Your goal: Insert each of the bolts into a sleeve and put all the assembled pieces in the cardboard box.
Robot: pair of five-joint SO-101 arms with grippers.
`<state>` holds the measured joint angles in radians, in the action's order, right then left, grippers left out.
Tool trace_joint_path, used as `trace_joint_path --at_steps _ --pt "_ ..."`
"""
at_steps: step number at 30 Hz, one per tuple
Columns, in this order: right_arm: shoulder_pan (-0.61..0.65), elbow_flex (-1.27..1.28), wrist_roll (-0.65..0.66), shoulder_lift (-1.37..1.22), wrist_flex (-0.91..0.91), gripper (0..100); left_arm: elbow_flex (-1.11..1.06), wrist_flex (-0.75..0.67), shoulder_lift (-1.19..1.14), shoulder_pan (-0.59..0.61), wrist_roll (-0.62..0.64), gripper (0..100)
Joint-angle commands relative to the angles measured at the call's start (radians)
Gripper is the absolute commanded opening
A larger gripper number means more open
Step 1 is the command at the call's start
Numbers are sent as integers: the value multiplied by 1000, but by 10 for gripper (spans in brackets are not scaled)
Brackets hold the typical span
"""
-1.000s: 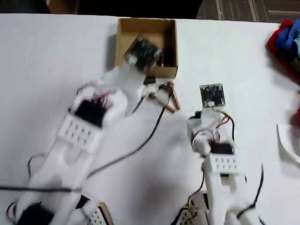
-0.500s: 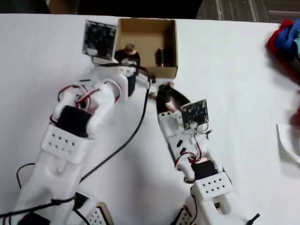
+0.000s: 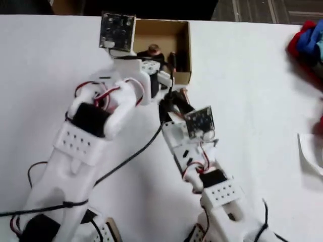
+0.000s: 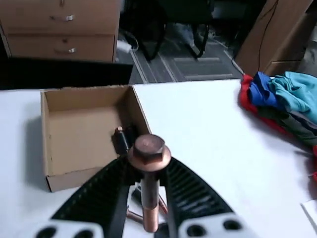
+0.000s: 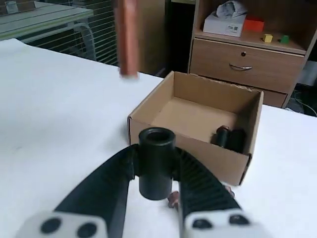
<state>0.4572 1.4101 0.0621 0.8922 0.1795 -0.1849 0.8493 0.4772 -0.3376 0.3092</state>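
From above, in the upper centre, my left gripper (image 3: 153,56) held a bolt (image 3: 153,49) upright at the front wall of the cardboard box (image 3: 187,50); my right gripper (image 3: 174,101) was just below. At my left wrist, the jaws were clamped on the bolt's shank, and the box held two pieces. At my right wrist, I gripped a black sleeve (image 5: 156,163), bore upward. Insertion was, I think, the step in hand: the bolt's tip must come exactly over the bore.
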Motion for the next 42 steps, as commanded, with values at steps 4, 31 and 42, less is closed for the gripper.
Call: trace_joint_path --at_steps 4,31,42 --pt "8 -133 -8 -127 38 23 56 -11 28 0 29 27" --pt "33 -143 -8 67 -81 23 45 -43 -54 0 29 27" --pt "31 -150 -8 -31 -4 23 44 21 -49 -17 31 27"
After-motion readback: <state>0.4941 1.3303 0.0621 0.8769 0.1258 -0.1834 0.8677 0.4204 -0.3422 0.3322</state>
